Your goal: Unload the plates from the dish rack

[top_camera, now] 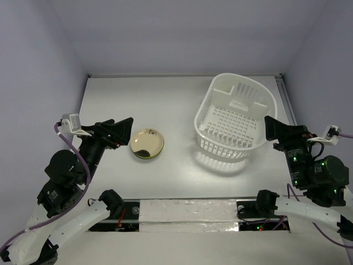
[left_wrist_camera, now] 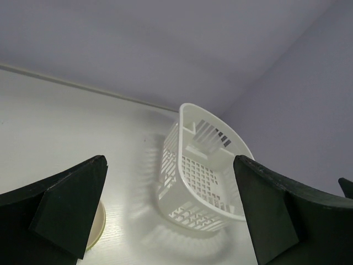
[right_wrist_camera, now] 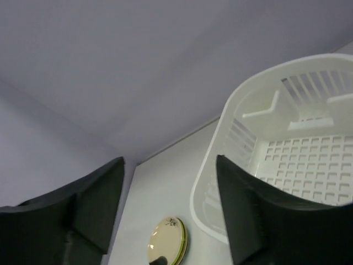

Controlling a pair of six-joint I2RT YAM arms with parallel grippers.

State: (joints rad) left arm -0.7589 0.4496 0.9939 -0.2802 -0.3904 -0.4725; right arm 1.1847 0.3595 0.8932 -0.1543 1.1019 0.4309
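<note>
The white dish rack (top_camera: 236, 117) stands at the right of the table with nothing in it; it also shows in the left wrist view (left_wrist_camera: 204, 171) and the right wrist view (right_wrist_camera: 292, 160). A stack of plates (top_camera: 147, 144) lies on the table left of the rack, a cream speckled plate on top and a lime green rim under it (right_wrist_camera: 168, 248); its edge shows in the left wrist view (left_wrist_camera: 95, 227). My left gripper (top_camera: 122, 131) is open and empty just left of the stack. My right gripper (top_camera: 273, 130) is open and empty just right of the rack.
The table's back edge meets the purple wall (top_camera: 182, 75). A taped strip (top_camera: 187, 212) runs along the near edge between the arm bases. A metal rail (top_camera: 287, 99) runs along the table's right side.
</note>
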